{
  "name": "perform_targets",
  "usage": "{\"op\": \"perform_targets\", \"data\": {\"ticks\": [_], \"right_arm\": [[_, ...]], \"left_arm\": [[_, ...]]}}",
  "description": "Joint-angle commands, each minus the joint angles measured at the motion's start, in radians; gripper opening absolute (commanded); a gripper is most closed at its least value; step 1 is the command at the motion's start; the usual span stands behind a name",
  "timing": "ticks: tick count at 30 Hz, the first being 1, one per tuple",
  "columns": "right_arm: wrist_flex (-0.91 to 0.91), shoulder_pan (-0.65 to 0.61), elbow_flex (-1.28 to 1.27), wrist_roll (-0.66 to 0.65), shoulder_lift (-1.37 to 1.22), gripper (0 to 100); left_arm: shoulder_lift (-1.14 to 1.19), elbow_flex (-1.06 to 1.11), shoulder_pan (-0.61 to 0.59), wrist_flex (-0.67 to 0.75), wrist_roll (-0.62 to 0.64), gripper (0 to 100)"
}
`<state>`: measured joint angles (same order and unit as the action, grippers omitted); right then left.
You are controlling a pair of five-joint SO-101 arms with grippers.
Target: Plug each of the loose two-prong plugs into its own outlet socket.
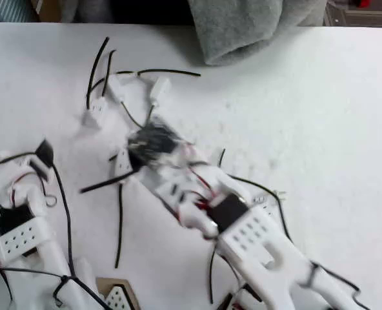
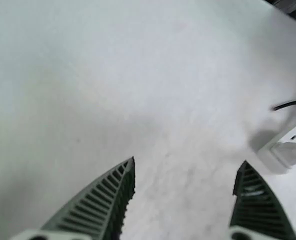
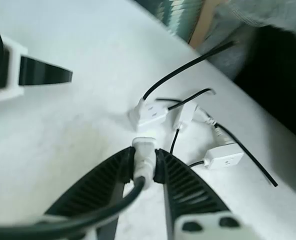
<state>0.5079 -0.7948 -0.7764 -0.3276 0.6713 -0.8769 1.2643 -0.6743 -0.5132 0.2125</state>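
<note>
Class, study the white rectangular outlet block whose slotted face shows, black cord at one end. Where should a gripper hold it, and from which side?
Grip the white outlet block across its two flat long sides at mid-body, coming from above. It lies flat on the white table, so those sides look free, and this leaves its slotted face and black cord clear.

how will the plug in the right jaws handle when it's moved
The plug looks small and rigid, so it should sit firm between the jaws. Its black cord curves loosely, so it will probably flop, trail behind and tug a little.
</note>
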Motion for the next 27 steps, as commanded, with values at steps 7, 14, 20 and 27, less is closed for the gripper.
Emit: {"op": "perform_targets", "data": {"ticks": [7,14,20,27], "right_arm": [[0.162,-0.005,0.388,-0.17,-0.469,1.9],[0.344,-0.005,0.647,-0.21,-0.713,1.9],[0.268,0.005,0.634,-0.166,-0.776,1.9],[0.216,-0.027,0.574,-0.252,-0.774,1.9]], "left_arm": [[-0.016,0.086,-0.025,0.132,-0.009,31],[-0.019,0.089,-0.027,0.132,-0.009,31],[-0.018,0.089,-0.028,0.132,-0.009,31],[-0.016,0.089,-0.028,0.132,-0.009,31]]}}
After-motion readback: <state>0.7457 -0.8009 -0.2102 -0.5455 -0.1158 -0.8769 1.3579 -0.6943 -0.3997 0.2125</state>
